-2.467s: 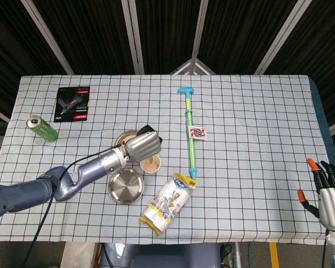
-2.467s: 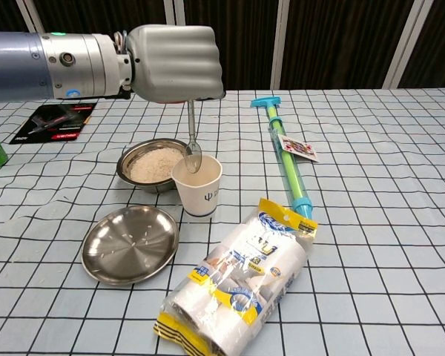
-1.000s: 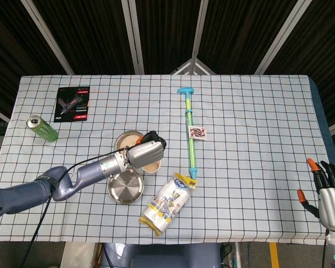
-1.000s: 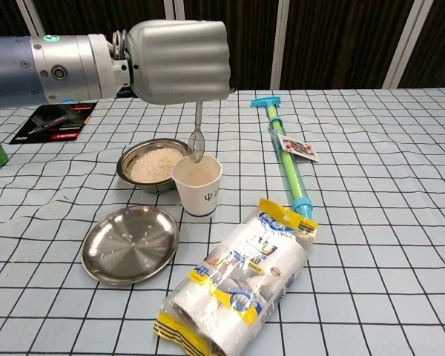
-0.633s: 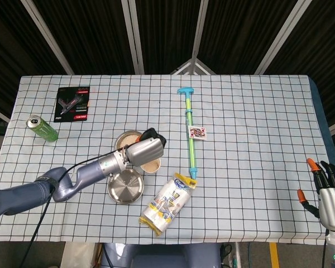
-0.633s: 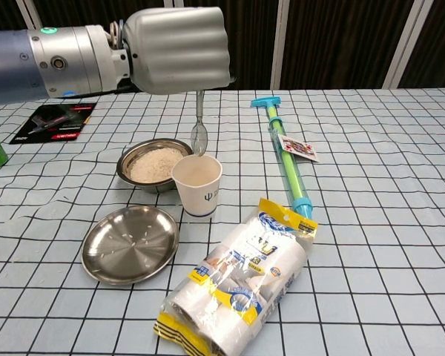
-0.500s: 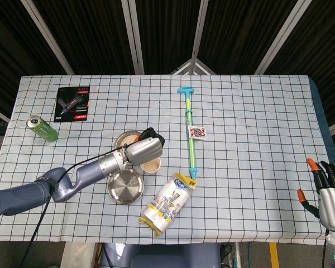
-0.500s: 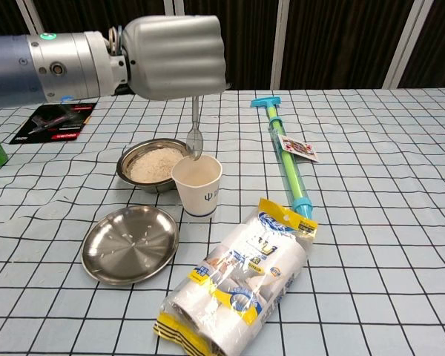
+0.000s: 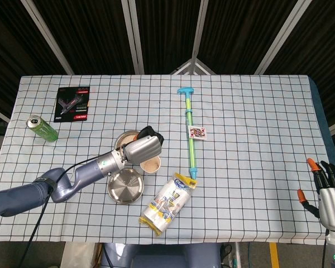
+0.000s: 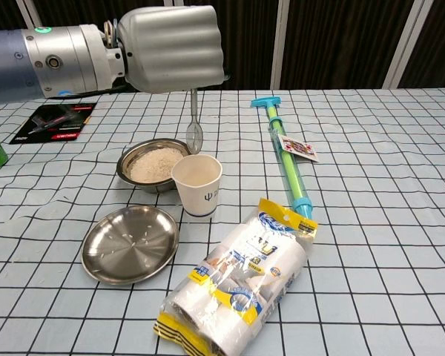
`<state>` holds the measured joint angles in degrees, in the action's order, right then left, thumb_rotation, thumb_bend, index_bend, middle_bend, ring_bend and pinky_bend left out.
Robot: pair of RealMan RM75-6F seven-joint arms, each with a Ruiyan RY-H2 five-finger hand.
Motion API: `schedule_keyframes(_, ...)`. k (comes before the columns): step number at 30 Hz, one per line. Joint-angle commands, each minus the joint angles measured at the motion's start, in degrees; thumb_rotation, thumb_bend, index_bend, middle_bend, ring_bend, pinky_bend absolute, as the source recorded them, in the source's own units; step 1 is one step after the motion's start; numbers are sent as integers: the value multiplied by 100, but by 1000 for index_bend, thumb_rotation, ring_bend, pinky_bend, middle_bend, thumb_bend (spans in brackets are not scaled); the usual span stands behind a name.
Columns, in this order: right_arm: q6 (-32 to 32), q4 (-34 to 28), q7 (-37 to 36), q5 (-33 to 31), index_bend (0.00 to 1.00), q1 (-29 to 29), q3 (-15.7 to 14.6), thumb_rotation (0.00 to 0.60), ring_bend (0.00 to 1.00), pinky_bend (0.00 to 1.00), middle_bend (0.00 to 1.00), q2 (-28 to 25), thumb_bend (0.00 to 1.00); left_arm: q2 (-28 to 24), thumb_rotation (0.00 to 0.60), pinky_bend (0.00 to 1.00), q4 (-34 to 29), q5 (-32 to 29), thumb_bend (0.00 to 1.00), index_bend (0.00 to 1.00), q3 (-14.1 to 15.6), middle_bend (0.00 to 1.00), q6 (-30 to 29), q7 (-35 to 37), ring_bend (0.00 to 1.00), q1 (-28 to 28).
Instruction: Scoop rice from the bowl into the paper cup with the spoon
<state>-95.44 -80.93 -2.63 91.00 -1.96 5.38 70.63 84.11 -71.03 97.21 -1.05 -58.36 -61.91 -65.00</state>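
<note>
Spoon hangs upright, bowl seemingly down, above cup

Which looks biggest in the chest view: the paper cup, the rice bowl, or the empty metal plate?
1. Empty metal plate, though it sits nearest the camera, which helps.
2. Rice bowl.
3. Paper cup, narrowest but taller than the bowl.

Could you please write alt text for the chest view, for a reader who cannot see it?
The robot's left hand holds a spoon hanging bowl-down just above a paper cup, beside a steel bowl of rice. An empty steel plate and a pack of white rolls lie nearer the camera on the checked tablecloth.
</note>
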Motion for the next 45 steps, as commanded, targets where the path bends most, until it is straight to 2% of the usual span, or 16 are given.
schedule_keyframes(1, -9, 0, 4, 3, 68, 1, 3, 600, 133, 137, 219, 4, 383, -30, 600, 1000, -31, 74, 614, 565, 146, 1000, 144, -83, 1000, 49)
schedule_keyframes(3, -11, 4, 3, 5, 68, 1, 3, 600, 133, 137, 219, 7, 383, -19, 600, 1000, -40, 100, 614, 565, 199, 1000, 168, -86, 1000, 97)
schedule_keyframes(6, -7, 6, 3, 4, 68, 1, 1, 600, 133, 137, 219, 6, 383, 44, 600, 1000, -27, -32, 614, 565, 106, 1000, 89, -55, 1000, 210)
schedule_keyframes(15, 1, -1, -2, -6, 68, 2, 1, 600, 133, 137, 219, -1, 383, 72, 600, 1000, -355, -765, 611, 565, -539, 1000, -257, 41, 1000, 497)
schedule_keyframes(19, -3, -5, 3, -5, 69, 4, 1, 600, 133, 137, 219, 1, 384, -75, 600, 1000, -747, -1249, 609, 565, -696, 1000, -277, 114, 1000, 725)
schedule_keyframes(23, 3, -7, 2, -7, 68, 2, 0, 600, 133, 137, 219, -1, 383, -415, 600, 1000, -1510, -1987, 604, 565, -760, 1000, -163, 217, 1000, 1054)
schedule_keyframes(29, 31, -20, 9, -19, 68, -4, -2, 600, 133, 137, 219, -13, 383, -947, 600, 1000, -2617, -2850, 597, 565, -642, 1000, -226, 518, 1000, 1592)
schedule_keyframes(33, 30, -25, 20, -23, 68, -5, 3, 600, 133, 137, 219, -14, 383, -1138, 600, 1000, -3126, -3506, 589, 564, -518, 1000, -229, 852, 1000, 1916)
schedule_keyframes(39, 59, -37, 30, -35, 68, -13, 1, 600, 133, 137, 219, -23, 383, -1136, 600, 1000, -3291, -3909, 525, 565, -259, 1000, -202, 1151, 1000, 2194)
schedule_keyframes(45, 93, -69, 47, -54, 68, -16, -2, 600, 133, 137, 219, -45, 383, -738, 600, 1000, -3072, -4164, 525, 564, -19, 1000, -188, 1337, 1000, 2366)
